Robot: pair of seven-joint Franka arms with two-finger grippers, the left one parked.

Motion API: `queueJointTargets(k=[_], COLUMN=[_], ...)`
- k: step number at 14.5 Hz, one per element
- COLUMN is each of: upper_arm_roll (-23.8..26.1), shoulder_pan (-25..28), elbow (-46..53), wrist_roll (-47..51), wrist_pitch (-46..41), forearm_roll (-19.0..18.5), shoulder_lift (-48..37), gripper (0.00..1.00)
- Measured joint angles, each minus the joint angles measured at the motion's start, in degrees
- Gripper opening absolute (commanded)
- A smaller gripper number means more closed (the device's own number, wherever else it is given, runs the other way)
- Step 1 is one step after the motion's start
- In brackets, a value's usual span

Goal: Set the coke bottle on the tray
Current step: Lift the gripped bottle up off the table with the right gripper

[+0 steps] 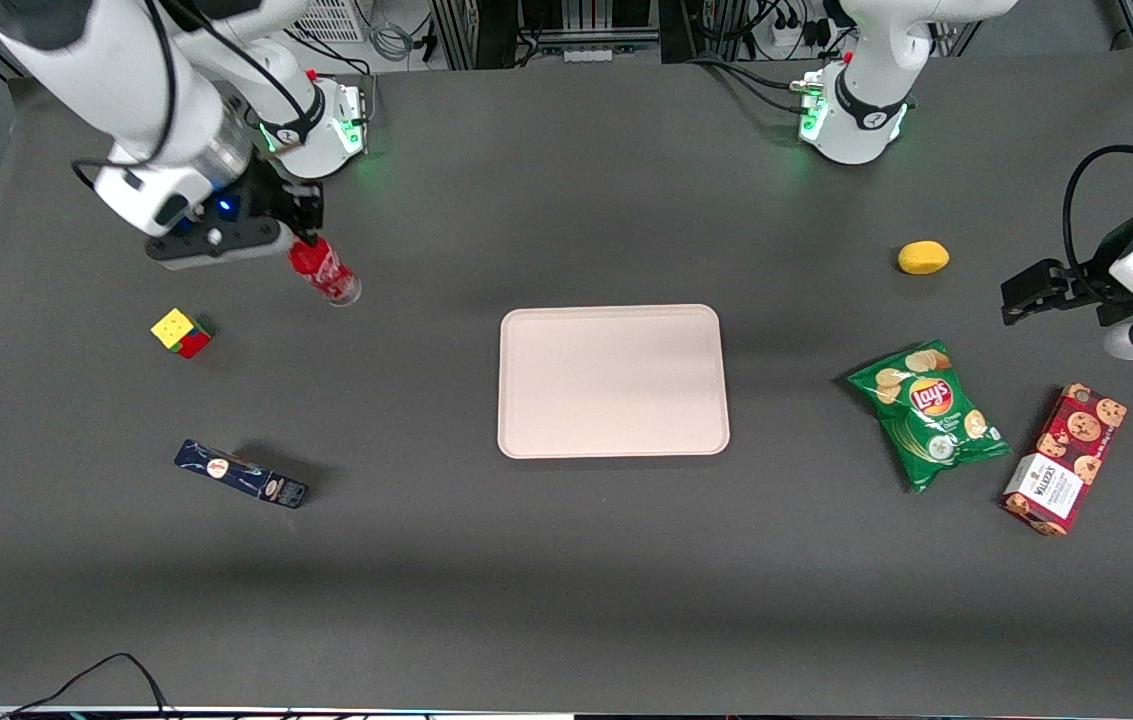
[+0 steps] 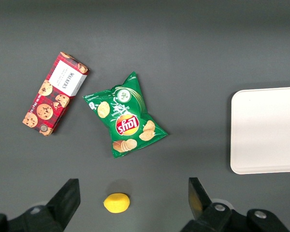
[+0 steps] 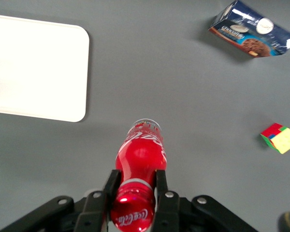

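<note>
1. Dark grey matting covers the whole table [image 1: 566, 560], and the large flat pinkish-beige rectangular tray [image 1: 613, 381] with its low raised rim lies bare near the middle of it.
2. At about ten o'clock from the tray in the front view, the working arm's black two-finger gripper [image 1: 303, 236] pinches the small slim red coke bottle [image 1: 325, 271] just under its cap; the wrist view shows both fingers [image 3: 160, 186] pressed against the neck.
3. That bottle hangs tilted, its clear base pointing down toward the tray's end, and appears lifted off the table.
4. My judgement: the carry is the step in hand. Travel toward four o'clock, keeping height enough for the base to pass over the rim.
5. Aim for the tray's centre, not its edge, since a slim bottle tips easily.
6. Level the bottle upright before lowering, then release only once the base sits flat.
7. A multicoloured puzzle cube [image 1: 181, 332] and a dark blue snack box [image 1: 241, 473] lie nearer the front camera, off the path.
</note>
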Motion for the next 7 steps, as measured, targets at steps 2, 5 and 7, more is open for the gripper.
queueJointTargets(k=[2, 5, 7], upper_arm_roll=[0.0, 0.4, 2.6], shoulder_pan=[0.0, 0.0, 0.1], elbow=[3.8, 5.3, 7.3], wrist_roll=[0.0, 0.2, 3.7], wrist_pitch=[-2.9, -3.0, -2.9], forearm_roll=[0.0, 0.4, 1.4], shoulder_lift=[0.0, 1.1, 3.0], gripper=[0.00, 0.00, 0.00])
